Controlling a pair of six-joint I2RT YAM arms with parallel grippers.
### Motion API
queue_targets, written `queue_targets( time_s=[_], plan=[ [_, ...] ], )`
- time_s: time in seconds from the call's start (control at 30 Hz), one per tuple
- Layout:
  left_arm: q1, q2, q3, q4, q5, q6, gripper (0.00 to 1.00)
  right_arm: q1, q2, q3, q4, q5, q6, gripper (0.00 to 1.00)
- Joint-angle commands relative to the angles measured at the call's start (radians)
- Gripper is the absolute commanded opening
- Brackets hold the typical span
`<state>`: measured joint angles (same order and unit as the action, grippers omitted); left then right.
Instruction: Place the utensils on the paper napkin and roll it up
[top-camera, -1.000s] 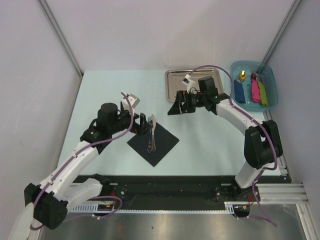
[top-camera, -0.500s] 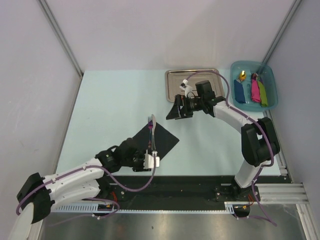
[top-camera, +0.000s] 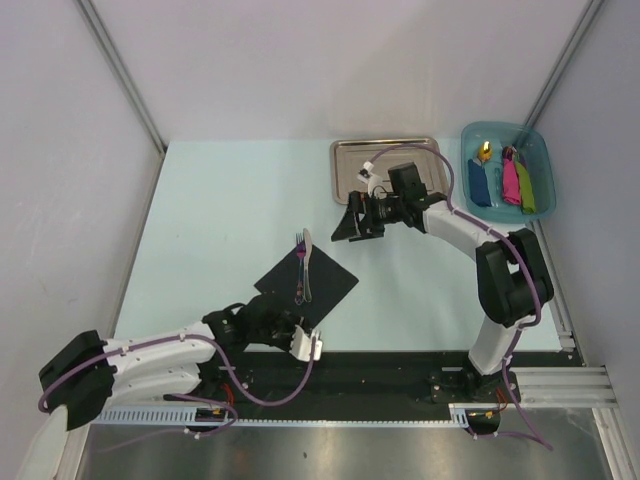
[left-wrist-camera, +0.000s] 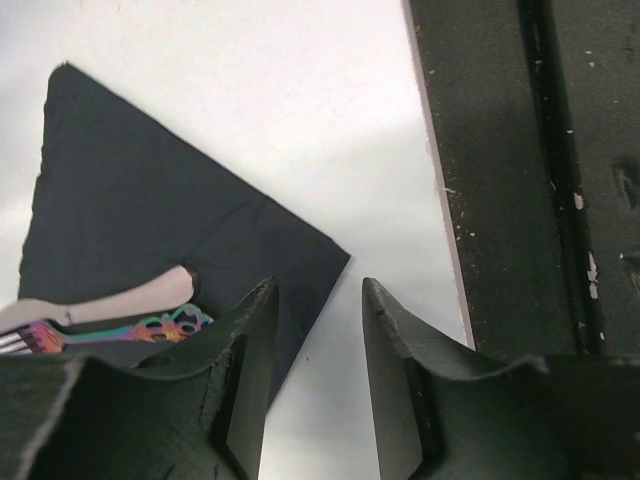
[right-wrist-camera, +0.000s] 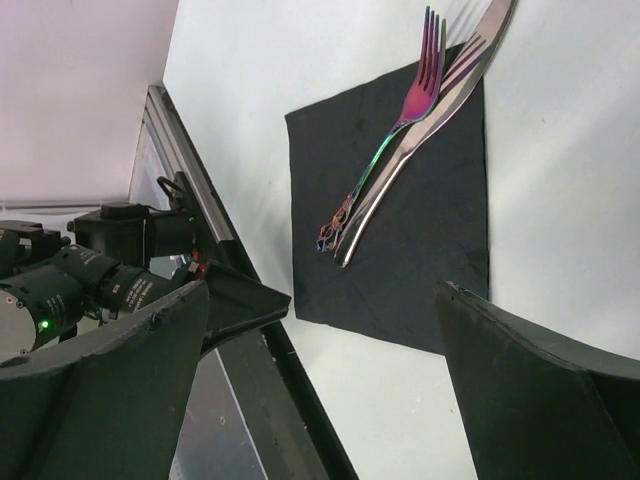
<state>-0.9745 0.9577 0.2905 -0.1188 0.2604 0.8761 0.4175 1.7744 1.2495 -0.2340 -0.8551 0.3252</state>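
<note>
In the top view the paper napkin (top-camera: 318, 290) lies as a black diamond just below the middle of the frame. The fork (top-camera: 300, 268) and the knife (top-camera: 308, 266) lie side by side on it, their tips poking past its upper corner, so I judge the placing done and the roll about to start. My left gripper (top-camera: 292, 332) sits low at the napkin's bottom corner. The right gripper (top-camera: 353, 224) hangs above and to the right of the napkin, below the steel tray (top-camera: 350, 160), jaws spread wide and empty.

In the left wrist view the left gripper (left-wrist-camera: 315, 290) has its jaws partly apart, with the napkin's corner partly between them and nothing gripped. The napkin's (left-wrist-camera: 150, 200) corner points at the gap from the left and reaches into it. The utensils' handle ends (left-wrist-camera: 120, 320) lie at the lower left, close to my left fingertip (left-wrist-camera: 250, 340). To do this well I would keep the corner between the pads, pinch paper alone, and keep off the handles so they do not skid.

In the right wrist view the right gripper (right-wrist-camera: 322, 288) is splayed wide. The napkin (right-wrist-camera: 420, 230), fork (right-wrist-camera: 405, 105) and knife (right-wrist-camera: 445, 100) fill the upper right. I would keep this arm ready to pin the far corner once the roll begins
</note>
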Motion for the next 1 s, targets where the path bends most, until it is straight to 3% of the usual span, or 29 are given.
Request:
queue_targets(
  time_s=[0.0, 0.57, 0.77, 0.97],
  plan=[
    [-0.036, 0.000, -0.033, 0.083, 0.013, 0.066, 0.44, 0.004, 0.020, 0.045, 0.012, -0.028, 0.005, 1.00],
    [-0.066, 0.069, -0.044, 0.145, -0.041, 0.047, 0.36, 0.003, 0.051, 0.054, 0.019, -0.033, 0.023, 1.00],
    [-0.064, 0.087, -0.028, 0.153, -0.053, 0.023, 0.24, 0.004, 0.056, 0.053, 0.019, -0.033, 0.023, 1.00],
    [-0.064, -0.002, -0.045, 0.085, 0.005, 0.035, 0.08, 0.006, 0.059, 0.053, 0.022, -0.036, 0.026, 1.00]
  ],
)
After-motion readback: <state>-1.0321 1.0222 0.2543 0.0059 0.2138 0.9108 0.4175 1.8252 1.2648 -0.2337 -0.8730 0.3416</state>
